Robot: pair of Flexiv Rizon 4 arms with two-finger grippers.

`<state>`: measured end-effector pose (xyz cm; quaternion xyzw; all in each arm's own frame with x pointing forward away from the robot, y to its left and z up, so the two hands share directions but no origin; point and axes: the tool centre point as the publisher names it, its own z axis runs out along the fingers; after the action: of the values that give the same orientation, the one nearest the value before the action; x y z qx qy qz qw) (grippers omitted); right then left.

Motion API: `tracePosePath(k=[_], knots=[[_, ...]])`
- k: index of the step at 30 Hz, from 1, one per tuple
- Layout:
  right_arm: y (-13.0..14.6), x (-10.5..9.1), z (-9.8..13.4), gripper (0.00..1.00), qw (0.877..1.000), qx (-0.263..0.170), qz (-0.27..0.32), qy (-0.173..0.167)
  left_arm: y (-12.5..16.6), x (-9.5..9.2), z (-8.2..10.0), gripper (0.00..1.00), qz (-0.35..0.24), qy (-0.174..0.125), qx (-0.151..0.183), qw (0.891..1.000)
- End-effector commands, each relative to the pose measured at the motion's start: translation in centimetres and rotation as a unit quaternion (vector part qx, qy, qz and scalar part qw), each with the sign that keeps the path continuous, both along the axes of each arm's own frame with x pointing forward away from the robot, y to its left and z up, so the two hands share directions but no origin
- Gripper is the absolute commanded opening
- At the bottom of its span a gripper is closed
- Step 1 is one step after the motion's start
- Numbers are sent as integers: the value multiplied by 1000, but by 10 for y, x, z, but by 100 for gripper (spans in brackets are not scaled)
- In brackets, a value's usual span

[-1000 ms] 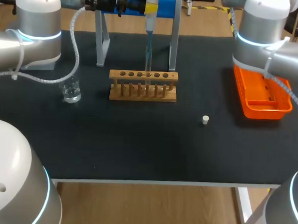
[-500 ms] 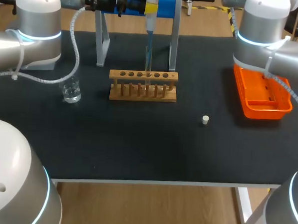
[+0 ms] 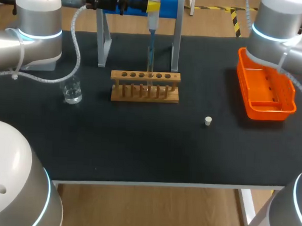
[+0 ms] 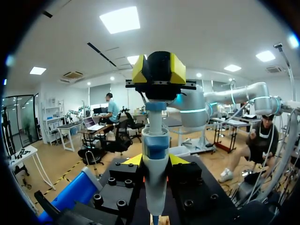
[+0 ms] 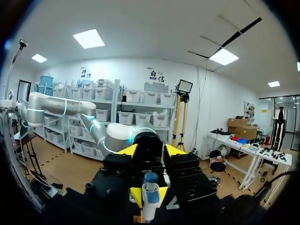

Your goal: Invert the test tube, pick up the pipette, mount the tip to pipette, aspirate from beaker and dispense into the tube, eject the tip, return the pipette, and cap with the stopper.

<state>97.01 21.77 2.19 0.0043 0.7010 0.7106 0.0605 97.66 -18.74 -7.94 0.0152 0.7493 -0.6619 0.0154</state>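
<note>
My left gripper [image 3: 152, 8] [image 4: 154, 161] is at the back of the table, shut on the blue and white pipette [image 3: 151, 23] [image 4: 154, 187]. The pipette hangs upright, and its tip reaches down into the test tube [image 3: 150, 60] standing in the wooden rack [image 3: 144, 87]. My right gripper [image 5: 151, 150] [image 4: 159, 72] hovers just above the pipette's plunger [image 4: 154, 117], its yellow tips apart and nothing between them. The head view does not show it. The glass beaker [image 3: 71, 92] stands left of the rack. The white stopper [image 3: 208, 121] lies on the mat to the rack's front right.
An orange tray [image 3: 266, 93] sits at the right edge under my right arm. The metal pipette stand [image 3: 176, 38] with a blue holder straddles the back of the mat behind the rack. The black mat [image 3: 149, 148] covers the table.
My right arm has drawn back and to the right, uncovering the tray's far end. The left arm, pipette and rack have stayed put.
</note>
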Motion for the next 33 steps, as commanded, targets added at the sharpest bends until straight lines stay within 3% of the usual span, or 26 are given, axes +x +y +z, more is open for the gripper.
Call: tracePosePath(k=[1, 8, 18, 22, 33], knots=[[-28, -15, 2, 100, 1000, -7, -9, -5, 0, -1, 1, 0, 2, 0, 0, 1000], [-75, -27, -18, 100, 999, -34, -19, -22, 0, -1, 1, 0, 2, 0, 0, 1000], [-124, -39, -97, 100, 995, -96, -12, -27, 0, -1, 1, 0, 2, 0, 0, 1000], [-126, -40, -122, 100, 993, -113, -6, -41, 0, -1, 1, 0, 2, 0, 0, 1000], [-102, -23, -182, 100, 985, -165, 22, -35, 0, -1, 1, 0, 2, 0, 0, 1000]])
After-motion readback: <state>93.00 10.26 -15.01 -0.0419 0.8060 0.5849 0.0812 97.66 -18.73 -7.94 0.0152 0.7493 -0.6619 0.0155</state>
